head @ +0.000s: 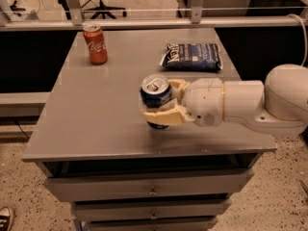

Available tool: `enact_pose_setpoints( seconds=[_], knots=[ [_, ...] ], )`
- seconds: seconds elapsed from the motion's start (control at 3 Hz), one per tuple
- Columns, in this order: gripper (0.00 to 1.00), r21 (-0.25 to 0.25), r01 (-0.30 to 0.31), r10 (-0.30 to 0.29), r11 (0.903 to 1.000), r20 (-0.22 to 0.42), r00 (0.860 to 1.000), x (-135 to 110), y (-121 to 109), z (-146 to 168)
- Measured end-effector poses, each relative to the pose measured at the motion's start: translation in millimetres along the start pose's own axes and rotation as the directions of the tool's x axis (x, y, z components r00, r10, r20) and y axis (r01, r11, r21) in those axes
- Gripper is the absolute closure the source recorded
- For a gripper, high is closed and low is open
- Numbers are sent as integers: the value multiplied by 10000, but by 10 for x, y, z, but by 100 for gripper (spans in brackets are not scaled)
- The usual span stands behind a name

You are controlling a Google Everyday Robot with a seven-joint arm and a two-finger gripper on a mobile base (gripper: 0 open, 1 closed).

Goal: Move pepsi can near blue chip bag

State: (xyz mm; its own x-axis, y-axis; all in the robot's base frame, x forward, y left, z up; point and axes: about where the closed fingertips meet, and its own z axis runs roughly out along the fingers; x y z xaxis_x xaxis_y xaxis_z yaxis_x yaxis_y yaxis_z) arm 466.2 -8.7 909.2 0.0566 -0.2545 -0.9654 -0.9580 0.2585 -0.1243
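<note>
The pepsi can [155,96] is dark blue with a silver top and is held upright just above the middle of the grey table [96,114]. My gripper [161,102] comes in from the right and its cream fingers [163,116] are shut around the can's body, one in front, one behind. The can's base seems to be just above the table surface. The blue chip bag [192,57] lies flat at the back right of the table, apart from the can.
A red Coca-Cola can [95,44] stands upright at the table's back left. My white arm [255,102] stretches across the table's right side. Drawers [151,189] sit below the table top. A railing and an office chair are behind the table.
</note>
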Motion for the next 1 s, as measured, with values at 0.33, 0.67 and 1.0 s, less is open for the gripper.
enact_pose_setpoints(
  seconds=[0.33, 0.67, 1.0],
  knots=[
    [100, 1038, 513, -503, 9933, -125, 9987, 34, -535, -386],
    [100, 1972, 613, -636, 9784, 57, 9980, 145, -1047, -683],
    [100, 2599, 606, -663, 9637, 132, 9977, 342, -1473, -780]
  ],
)
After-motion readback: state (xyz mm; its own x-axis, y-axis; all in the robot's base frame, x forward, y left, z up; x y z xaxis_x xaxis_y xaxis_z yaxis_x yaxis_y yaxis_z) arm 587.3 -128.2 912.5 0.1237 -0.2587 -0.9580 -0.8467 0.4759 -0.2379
